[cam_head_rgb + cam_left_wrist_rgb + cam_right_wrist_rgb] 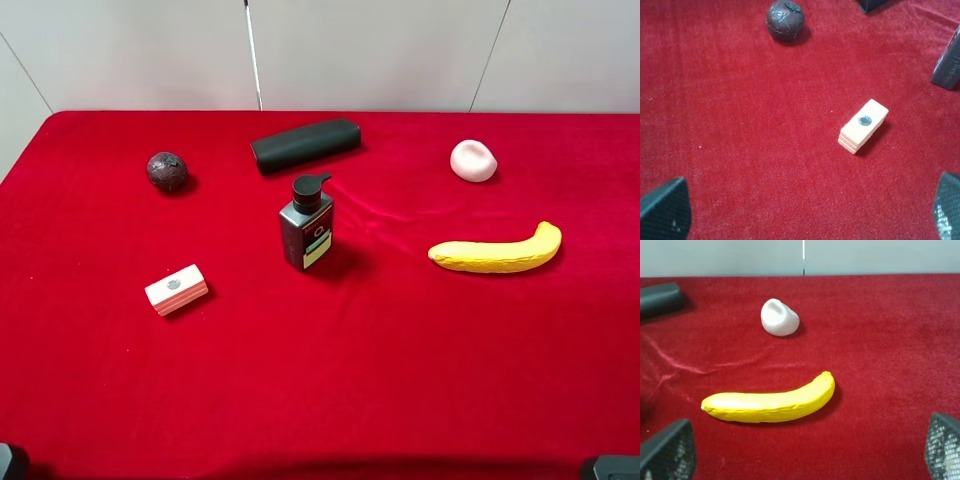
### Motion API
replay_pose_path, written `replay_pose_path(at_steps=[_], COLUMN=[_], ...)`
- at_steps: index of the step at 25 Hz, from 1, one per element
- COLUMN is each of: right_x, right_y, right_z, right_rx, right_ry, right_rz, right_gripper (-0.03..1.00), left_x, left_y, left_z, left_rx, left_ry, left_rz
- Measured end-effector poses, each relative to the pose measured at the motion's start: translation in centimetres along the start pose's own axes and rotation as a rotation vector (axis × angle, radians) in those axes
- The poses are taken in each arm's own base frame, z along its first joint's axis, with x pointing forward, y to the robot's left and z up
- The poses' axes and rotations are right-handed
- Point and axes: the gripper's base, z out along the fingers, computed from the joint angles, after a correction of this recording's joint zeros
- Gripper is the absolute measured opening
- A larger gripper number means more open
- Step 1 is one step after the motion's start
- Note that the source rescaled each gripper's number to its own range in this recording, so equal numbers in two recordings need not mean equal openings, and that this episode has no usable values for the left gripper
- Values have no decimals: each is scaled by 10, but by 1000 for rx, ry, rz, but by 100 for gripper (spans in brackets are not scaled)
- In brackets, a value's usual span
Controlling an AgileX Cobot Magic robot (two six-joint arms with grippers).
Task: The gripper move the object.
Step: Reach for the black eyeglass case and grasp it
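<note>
Wide-spread left jaws and right jaws, nearest, over wrinkled red velvet counter (400, 380); near far edge, long matte black pouch-like case (305, 144), below pale grey panelled wall (380, 50).

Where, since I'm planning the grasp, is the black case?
In the high view the black case lies near the back edge of the table, just behind the pump bottle, between the dark ball and the white lump.
</note>
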Motion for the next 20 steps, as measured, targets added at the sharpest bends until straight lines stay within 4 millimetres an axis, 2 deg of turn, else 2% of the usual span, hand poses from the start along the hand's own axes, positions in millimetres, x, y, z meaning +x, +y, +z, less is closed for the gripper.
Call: replay_pose_path(at_steps=[20], right_x=[0], right_y=[0], right_z=[0], right_rx=[0], right_ry=[-1], right_rz=[0], right_gripper=[100], left_x=[0], left_y=[0], left_z=[0], left_rx=[0], left_ry=[0], left_rz=[0])
